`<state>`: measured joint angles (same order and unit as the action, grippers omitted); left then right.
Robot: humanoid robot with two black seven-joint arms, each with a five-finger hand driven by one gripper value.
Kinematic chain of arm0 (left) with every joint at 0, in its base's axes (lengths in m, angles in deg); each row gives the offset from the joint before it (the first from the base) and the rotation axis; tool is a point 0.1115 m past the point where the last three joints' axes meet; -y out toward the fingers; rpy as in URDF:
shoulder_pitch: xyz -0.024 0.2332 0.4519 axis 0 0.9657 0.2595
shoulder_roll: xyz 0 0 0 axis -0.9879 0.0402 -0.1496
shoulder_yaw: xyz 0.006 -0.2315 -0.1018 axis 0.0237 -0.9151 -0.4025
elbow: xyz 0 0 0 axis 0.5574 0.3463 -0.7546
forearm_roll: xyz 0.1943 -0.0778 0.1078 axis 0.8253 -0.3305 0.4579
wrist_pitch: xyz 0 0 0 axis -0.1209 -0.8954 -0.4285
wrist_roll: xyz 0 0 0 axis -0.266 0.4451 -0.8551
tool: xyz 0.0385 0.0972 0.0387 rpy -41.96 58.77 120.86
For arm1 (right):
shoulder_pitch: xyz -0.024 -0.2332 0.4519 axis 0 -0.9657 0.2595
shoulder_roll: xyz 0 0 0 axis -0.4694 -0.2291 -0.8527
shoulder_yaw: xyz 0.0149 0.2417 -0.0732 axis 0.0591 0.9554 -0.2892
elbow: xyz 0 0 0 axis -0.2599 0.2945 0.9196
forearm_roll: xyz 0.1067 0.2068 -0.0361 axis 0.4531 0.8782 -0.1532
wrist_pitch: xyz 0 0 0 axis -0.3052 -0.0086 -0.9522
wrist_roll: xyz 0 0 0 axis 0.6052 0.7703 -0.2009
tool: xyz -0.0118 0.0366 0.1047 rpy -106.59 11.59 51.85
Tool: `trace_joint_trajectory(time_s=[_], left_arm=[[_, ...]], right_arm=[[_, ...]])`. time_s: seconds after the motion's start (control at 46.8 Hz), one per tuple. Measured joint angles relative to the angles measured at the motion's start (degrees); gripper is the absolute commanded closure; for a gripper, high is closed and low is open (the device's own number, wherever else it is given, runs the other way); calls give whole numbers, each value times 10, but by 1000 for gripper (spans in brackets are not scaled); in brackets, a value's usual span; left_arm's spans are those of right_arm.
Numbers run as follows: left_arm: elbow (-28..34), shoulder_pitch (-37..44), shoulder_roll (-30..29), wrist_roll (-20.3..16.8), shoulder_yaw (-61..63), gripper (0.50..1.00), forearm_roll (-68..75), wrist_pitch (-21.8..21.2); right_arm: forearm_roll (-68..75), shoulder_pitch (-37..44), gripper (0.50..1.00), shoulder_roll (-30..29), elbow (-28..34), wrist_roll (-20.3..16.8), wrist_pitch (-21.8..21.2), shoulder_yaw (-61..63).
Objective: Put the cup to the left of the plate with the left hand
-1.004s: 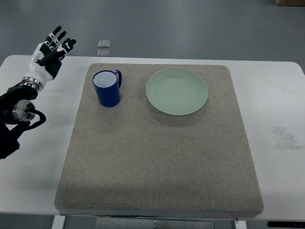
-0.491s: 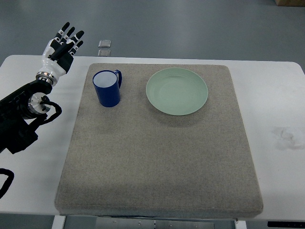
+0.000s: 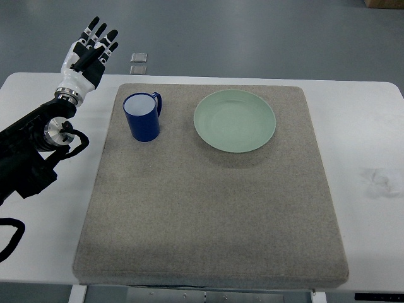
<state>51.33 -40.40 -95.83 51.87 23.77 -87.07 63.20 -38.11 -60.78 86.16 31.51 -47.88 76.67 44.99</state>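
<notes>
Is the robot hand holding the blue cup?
No, the robot hand is up by the table's far left corner with its fingers spread, while the cup stands alone on the mat.

Left arm [image 3: 28, 154] cut off at picture's left edge; cable loop [image 3: 9, 237] below it partly out of frame. Table [image 3: 372, 126] cropped at bottom and both sides. Two small objects [image 3: 139, 62] beyond table's far edge too small to identify. Brown item [image 3: 385, 3] clipped at top right corner.
</notes>
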Motion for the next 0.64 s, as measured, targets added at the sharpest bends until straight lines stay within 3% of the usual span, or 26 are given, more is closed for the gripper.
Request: trace_joint_trajectory(time_s=[0.641], left_arm=[[1,0,0,0,5,506,0,-1]], right_arm=[[-1,-1,568,0,1,0,-4,-1]])
